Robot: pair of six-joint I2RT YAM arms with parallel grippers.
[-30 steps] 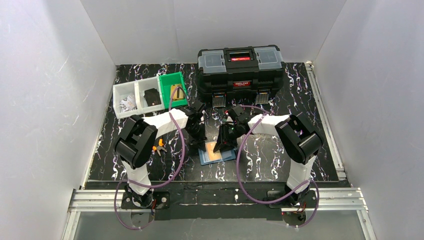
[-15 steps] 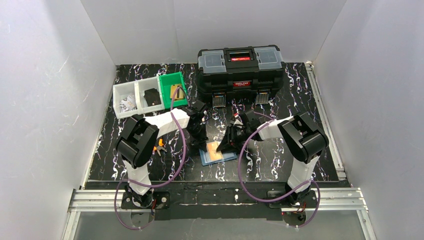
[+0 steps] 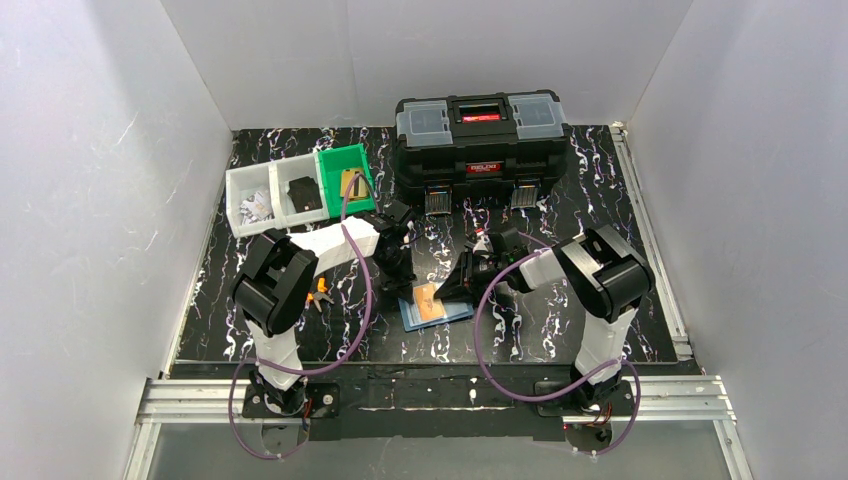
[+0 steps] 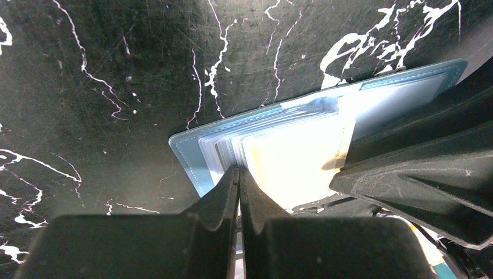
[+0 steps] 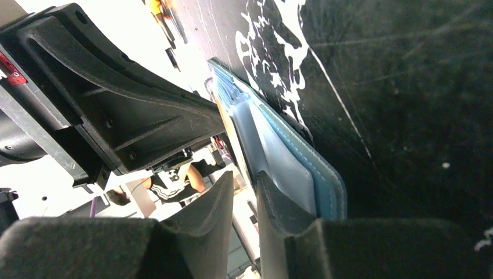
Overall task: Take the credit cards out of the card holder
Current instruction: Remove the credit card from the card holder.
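The card holder (image 3: 440, 312) lies open on the black marble table, teal-blue outside with clear inner sleeves. The orange-tan card (image 3: 430, 300) lies on its inner face; in the left wrist view it looks pale yellow (image 4: 296, 163). The dark card is not visible. My left gripper (image 3: 402, 276) is shut, its tips (image 4: 238, 172) resting on the sleeves at the holder's left edge (image 4: 189, 152). My right gripper (image 3: 456, 286) lies low at the holder's right side, jaws a narrow gap apart (image 5: 245, 185), with one finger (image 5: 279, 203) on the light blue inner panel (image 5: 290, 168).
A big black toolbox (image 3: 478, 140) stands at the back. A green bin (image 3: 346, 180) and two white bins (image 3: 270, 198) sit at the back left. A small orange-handled tool (image 3: 318, 292) lies left of the left gripper. White walls enclose the table.
My right gripper has turned but barely shifted. The orange-tan card now shows more fully. The left gripper has barely moved.
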